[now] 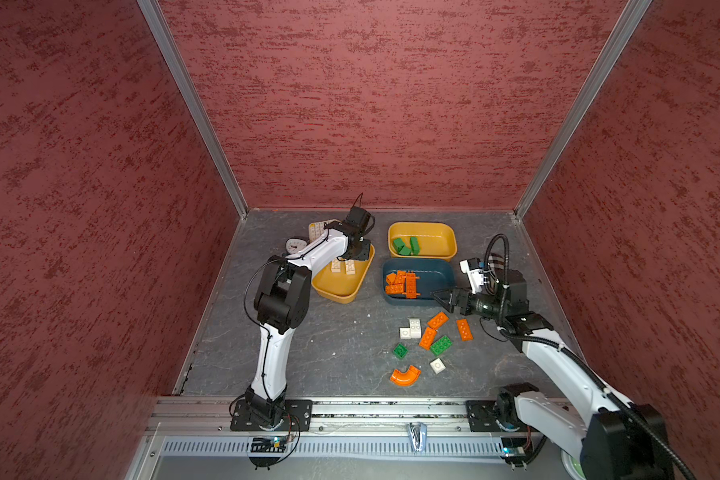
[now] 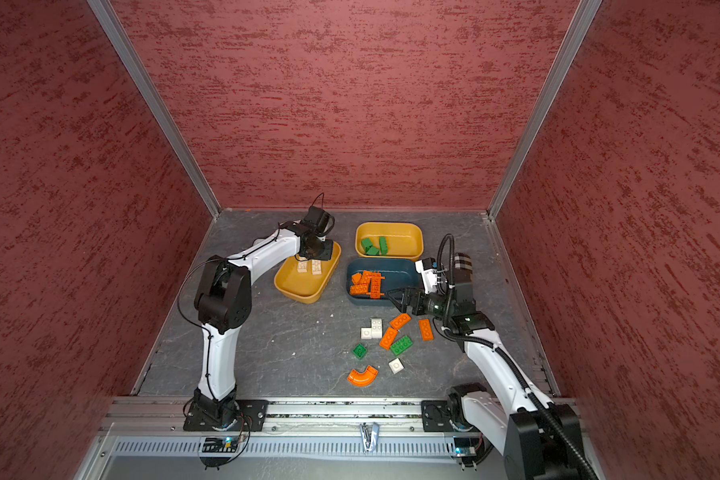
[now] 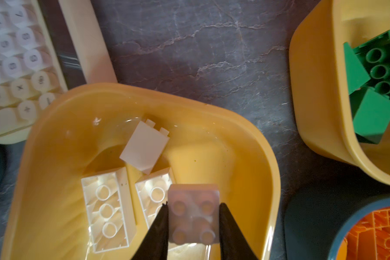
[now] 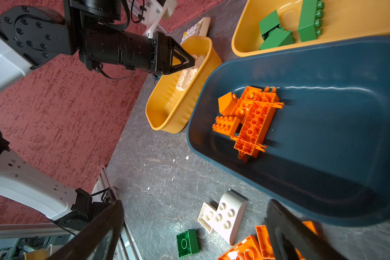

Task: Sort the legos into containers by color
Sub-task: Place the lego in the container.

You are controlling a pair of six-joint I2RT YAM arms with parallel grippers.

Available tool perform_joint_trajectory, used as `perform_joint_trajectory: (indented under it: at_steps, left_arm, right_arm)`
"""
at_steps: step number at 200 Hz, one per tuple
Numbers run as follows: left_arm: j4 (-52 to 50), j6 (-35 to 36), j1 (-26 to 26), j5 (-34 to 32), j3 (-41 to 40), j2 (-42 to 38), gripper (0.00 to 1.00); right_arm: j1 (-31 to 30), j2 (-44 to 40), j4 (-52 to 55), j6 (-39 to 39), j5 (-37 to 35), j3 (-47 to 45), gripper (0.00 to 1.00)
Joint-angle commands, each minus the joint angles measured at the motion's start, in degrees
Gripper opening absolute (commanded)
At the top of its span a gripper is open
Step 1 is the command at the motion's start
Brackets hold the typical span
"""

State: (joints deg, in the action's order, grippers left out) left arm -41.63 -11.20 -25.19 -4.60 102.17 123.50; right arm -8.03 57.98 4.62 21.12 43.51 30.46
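My left gripper hangs over the left mustard tray, shut on a white four-stud lego, which looks blurred. Three more white bricks lie in that tray. The back mustard tray holds green bricks. Orange bricks lie in the teal tray. My right gripper stands open and empty, high over the table at the teal tray's front edge. Loose on the table in front of it are white, orange and green bricks and an orange elbow.
A cream calculator and a small round dial sit behind the left tray, under my left arm. A plaid case lies right of the teal tray, behind my right wrist. Red walls close in three sides.
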Motion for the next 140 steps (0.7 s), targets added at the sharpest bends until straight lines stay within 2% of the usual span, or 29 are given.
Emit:
perform_joint_trajectory:
  at_steps: [1,30,60,98,140]
  left_arm:
    - [-1.9,-0.1,0.7,2.2,3.2,1.9,0.37]
    - [-2.2,0.2,0.0,2.0,2.7,0.8,0.54]
    - [-2.4,0.3,-2.6,1.3,-0.9,-4.8,0.67]
    - [-1.6,-0.9,-8.7,1.1,-10.3,-15.4,0.69]
    - [-1.3,-6.1,-16.5,1.8,-21.9,-24.9,0.7]
  right_arm:
    - [0.2,-0.7,0.8,-1.4,-1.1,2.1,0.99]
    - [0.2,-0.4,1.2,-1.6,-1.5,2.3,0.99]
    - [0.2,0.0,1.0,-1.5,-1.4,2.5,0.99]
    - [0.3,0.2,1.6,-2.1,-1.6,3.0,0.99]
    - [0.2,0.3,2.2,-2.9,-2.0,3.3,0.99]
